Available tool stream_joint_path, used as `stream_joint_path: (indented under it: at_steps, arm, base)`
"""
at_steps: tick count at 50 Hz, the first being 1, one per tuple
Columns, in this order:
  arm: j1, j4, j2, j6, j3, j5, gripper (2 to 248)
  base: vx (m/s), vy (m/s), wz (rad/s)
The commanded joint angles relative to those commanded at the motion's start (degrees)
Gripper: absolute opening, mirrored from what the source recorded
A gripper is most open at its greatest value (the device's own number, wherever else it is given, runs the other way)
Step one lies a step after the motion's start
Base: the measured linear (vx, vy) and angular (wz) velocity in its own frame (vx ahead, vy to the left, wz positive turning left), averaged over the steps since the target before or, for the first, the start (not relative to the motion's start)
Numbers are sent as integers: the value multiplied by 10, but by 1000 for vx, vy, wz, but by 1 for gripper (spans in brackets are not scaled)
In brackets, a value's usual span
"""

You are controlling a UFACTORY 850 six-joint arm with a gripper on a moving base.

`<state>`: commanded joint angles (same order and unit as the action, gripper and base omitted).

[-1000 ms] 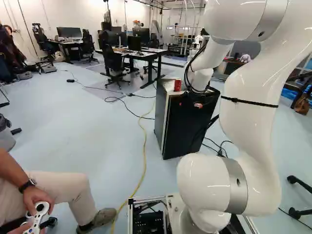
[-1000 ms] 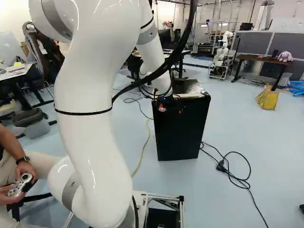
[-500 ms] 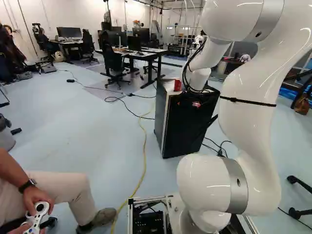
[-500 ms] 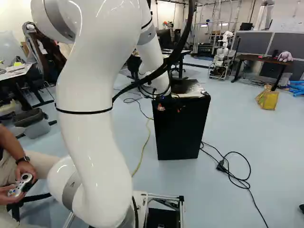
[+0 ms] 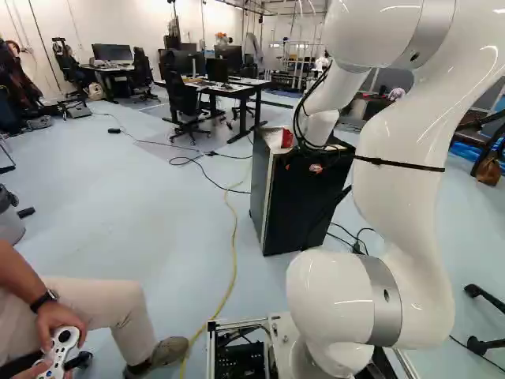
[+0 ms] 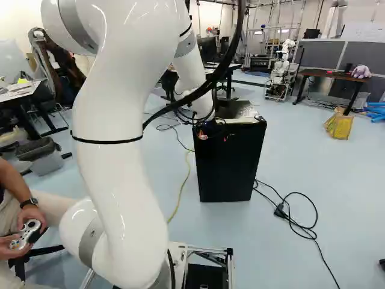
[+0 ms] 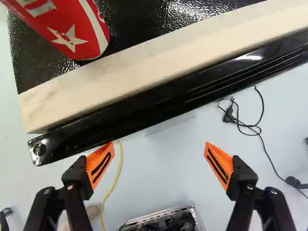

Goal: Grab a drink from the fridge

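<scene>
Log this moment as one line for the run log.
gripper: open, nothing between fingers | fridge door: looks shut, just ahead | red can: on fridge top, ungripped | drink: not yet grabbed

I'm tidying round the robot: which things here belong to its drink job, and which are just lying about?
Job:
- fridge
- can on top, probably
- pincer, open

Lying about:
- yellow cord
- yellow bag
- bin

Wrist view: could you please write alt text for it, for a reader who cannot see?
The open gripper, with nothing between its fingers, is beside the top edge of a black fridge. A red can stands on the fridge, near that edge; a yellow cable lies on the floor below.
</scene>
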<state>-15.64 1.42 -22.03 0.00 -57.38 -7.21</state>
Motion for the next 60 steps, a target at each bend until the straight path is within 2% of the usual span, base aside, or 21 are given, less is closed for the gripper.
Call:
stream_joint_path:
  at_steps: [14, 30, 45, 60]
  arm:
    - [-1, 0, 12, 0, 15, 0, 247]
    - [-2, 0, 46, 0, 59, 13, 247]
    - [-2, -7, 83, 0, 105, 61, 247]
    - [-2, -21, 123, 0, 151, 134, 247]
  base:
    - [0, 0, 0]
    - [0, 0, 0]
    - [0, 0, 0]
    - [0, 0, 0]
